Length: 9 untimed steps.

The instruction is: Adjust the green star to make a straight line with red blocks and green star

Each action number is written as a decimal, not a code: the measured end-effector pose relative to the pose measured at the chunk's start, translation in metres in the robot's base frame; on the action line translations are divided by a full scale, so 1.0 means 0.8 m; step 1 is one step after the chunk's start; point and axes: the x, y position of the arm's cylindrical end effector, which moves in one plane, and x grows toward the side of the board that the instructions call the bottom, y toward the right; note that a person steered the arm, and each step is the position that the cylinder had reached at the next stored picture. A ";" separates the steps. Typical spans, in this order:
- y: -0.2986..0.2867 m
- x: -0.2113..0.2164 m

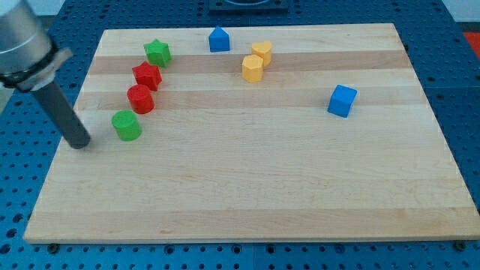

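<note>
Here, green star [157, 52] far up-right of my tip [79, 142]; no claw visible.

Robotics lab, wooden board [247, 187], blue perforated bench [465, 90]

Arm end: grey cylindrical housing [22, 41], smooth (no markings legible); below it a straight dark rod ending in my tip [79, 144].

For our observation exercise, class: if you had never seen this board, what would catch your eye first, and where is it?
First, the thick dark rod entering from the view's top left, my tip resting just left of the green cylinder. Next, the slanting chain near it: green star, red star, red cylinder. The lone blue cube stands out at the right.
</note>
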 end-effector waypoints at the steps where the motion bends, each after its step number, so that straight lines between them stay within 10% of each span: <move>1: 0.018 -0.005; 4: 0.050 -0.013; 6: 0.227 -0.032; 9: 0.117 -0.062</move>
